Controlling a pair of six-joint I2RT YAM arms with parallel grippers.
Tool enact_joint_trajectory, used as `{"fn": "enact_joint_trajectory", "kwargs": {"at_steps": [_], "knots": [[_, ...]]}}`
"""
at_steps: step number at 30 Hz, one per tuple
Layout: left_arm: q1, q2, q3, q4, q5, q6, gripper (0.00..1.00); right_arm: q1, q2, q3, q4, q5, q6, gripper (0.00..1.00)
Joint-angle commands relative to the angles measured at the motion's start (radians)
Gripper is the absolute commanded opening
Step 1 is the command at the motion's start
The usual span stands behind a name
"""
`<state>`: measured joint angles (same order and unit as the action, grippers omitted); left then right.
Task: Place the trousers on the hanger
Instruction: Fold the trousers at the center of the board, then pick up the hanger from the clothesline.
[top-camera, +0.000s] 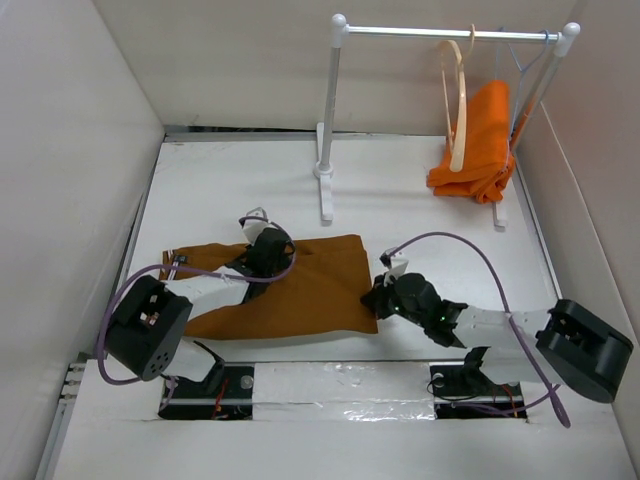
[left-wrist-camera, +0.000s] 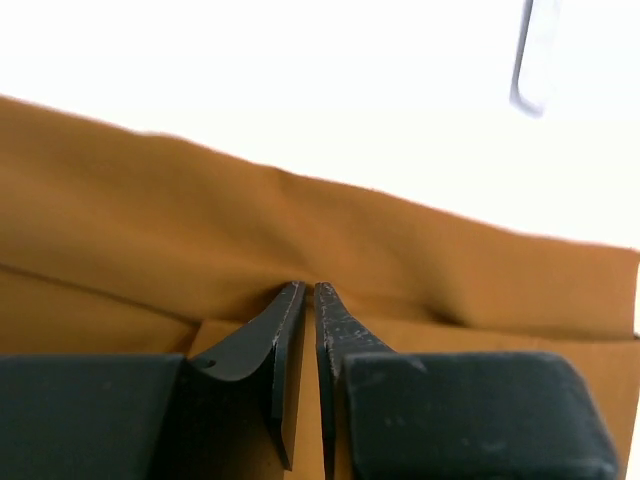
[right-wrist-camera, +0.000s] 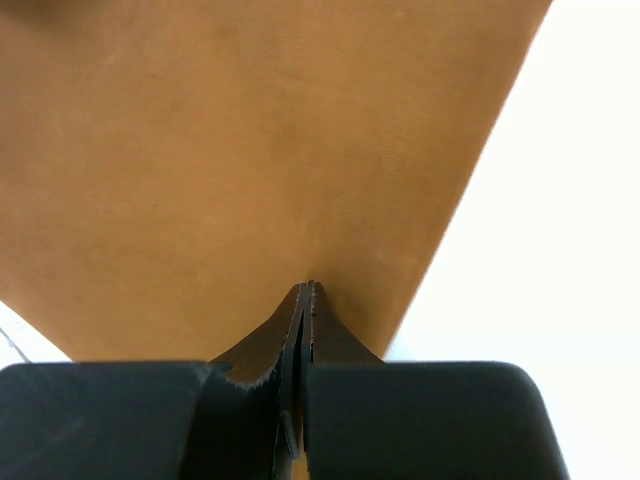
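Observation:
The rust-brown trousers (top-camera: 310, 290) lie flat on the white table in front of the arms. My left gripper (top-camera: 271, 251) is down on their far edge; in the left wrist view its jaws (left-wrist-camera: 310, 287) are closed to a thin slit on a raised fold of the trousers (left-wrist-camera: 300, 215). My right gripper (top-camera: 373, 296) is at the trousers' right edge; in the right wrist view it (right-wrist-camera: 308, 286) is shut with its tips over the cloth (right-wrist-camera: 250, 150) near that edge. The pale wooden hanger (top-camera: 457, 100) hangs on the rack at the back right.
A white clothes rack (top-camera: 330, 120) stands at the back, its rail carrying a bright orange garment (top-camera: 478, 140) and a thin wire hanger (top-camera: 528, 60). A rack foot (left-wrist-camera: 530, 60) shows beyond the trousers. White walls close in on the left, right and back.

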<state>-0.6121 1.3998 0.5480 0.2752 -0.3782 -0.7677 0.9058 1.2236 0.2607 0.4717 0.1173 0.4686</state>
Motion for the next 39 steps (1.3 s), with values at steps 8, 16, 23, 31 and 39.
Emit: {"fn": "enact_joint_trajectory", "kwargs": {"at_steps": [8,16,23,31,39], "knots": [[-0.086,-0.174,-0.002,0.071,0.027,0.044,0.05,-0.067,-0.456,0.328,-0.430,0.114,-0.249,0.00],[-0.334,-0.306,-0.007,0.068,-0.079,0.031,0.00,-0.369,-0.458,0.815,-0.579,0.304,-0.458,0.00],[-0.585,-0.224,0.078,0.026,-0.221,0.013,0.00,-0.588,-0.110,1.156,-0.722,0.301,-0.614,0.94],[-0.732,-0.116,0.119,-0.014,-0.298,-0.074,0.00,-0.760,0.132,1.287,-0.737,0.164,-0.593,0.88],[-0.741,-0.091,0.115,-0.031,-0.294,-0.097,0.00,-0.806,0.226,1.305,-0.725,0.035,-0.578,0.65]]}}
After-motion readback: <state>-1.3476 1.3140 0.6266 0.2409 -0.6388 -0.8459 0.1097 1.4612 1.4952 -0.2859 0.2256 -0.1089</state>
